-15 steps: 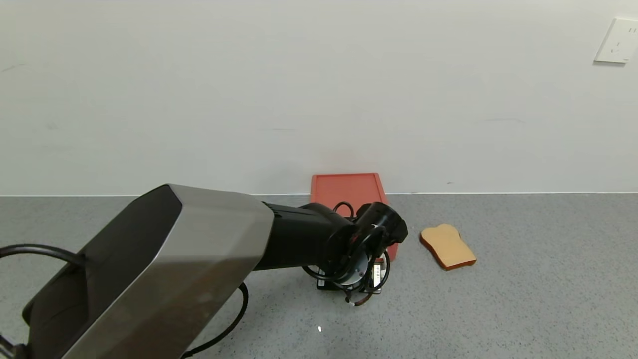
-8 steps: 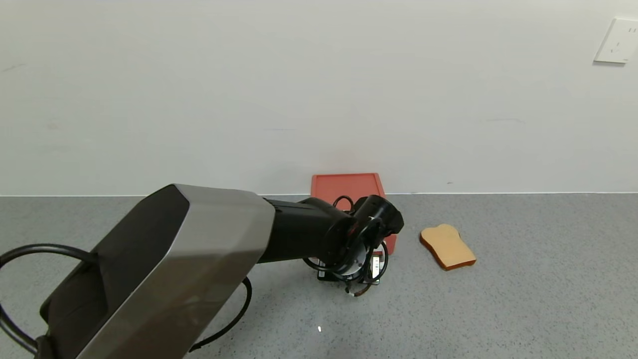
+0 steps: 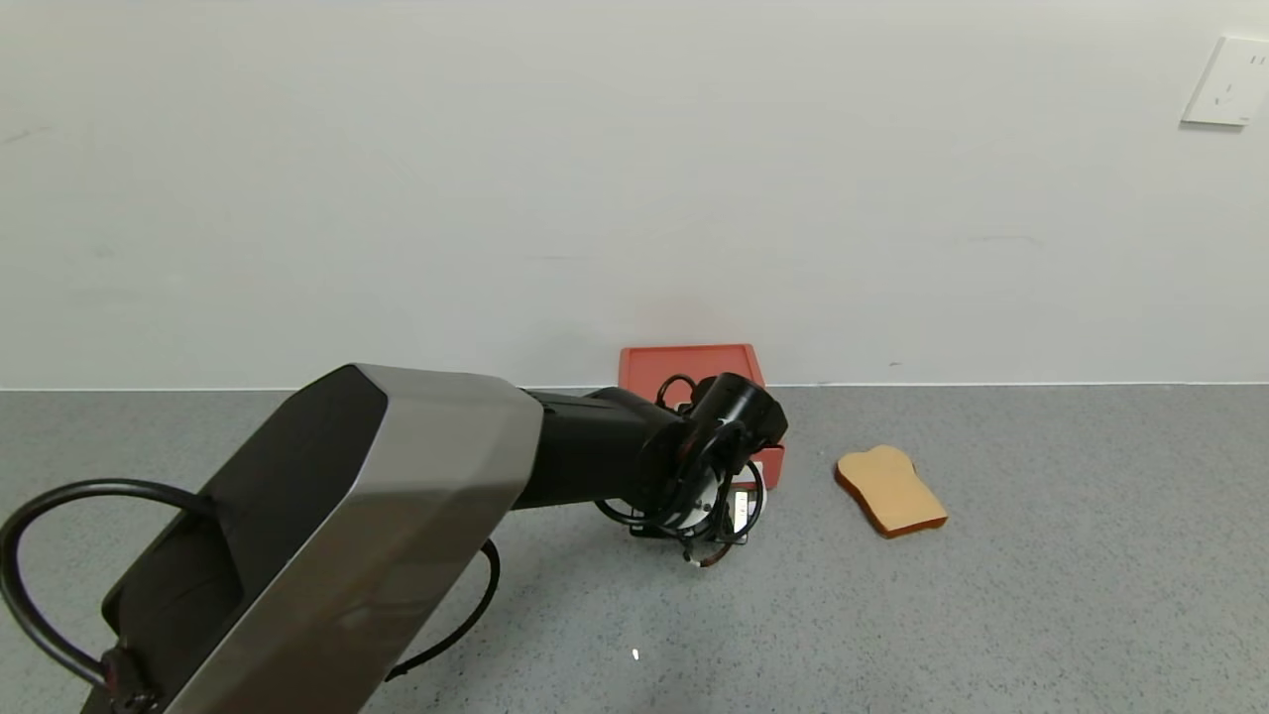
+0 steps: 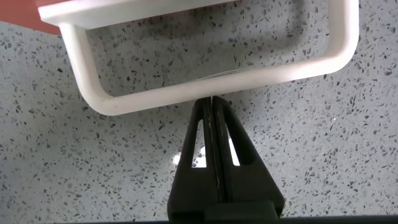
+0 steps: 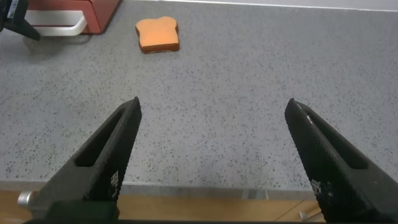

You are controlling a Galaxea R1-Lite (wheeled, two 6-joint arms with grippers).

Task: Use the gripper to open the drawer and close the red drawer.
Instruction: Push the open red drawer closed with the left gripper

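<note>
The red-orange drawer [image 3: 689,366] stands against the back wall, its front partly hidden by my left wrist. My left gripper [image 4: 212,103] is shut and empty. Its joined fingertips touch the outer side of the drawer's white loop handle [image 4: 249,81], not inside the loop. In the head view the left gripper [image 3: 732,496] is low on the table just in front of the drawer. The right wrist view shows the drawer [image 5: 96,14] and its handle [image 5: 65,28] far off. My right gripper [image 5: 212,106] is open and empty near the table's front edge.
A tan toast-shaped slice [image 3: 890,490] lies flat on the grey speckled table to the right of the drawer; it also shows in the right wrist view [image 5: 158,34]. A white wall socket [image 3: 1229,81] is on the wall at the far right.
My left gripper has moved toward the wall with its tips on the handle. The drawer's tray has slid inward, so less red shows in front of the box.
</note>
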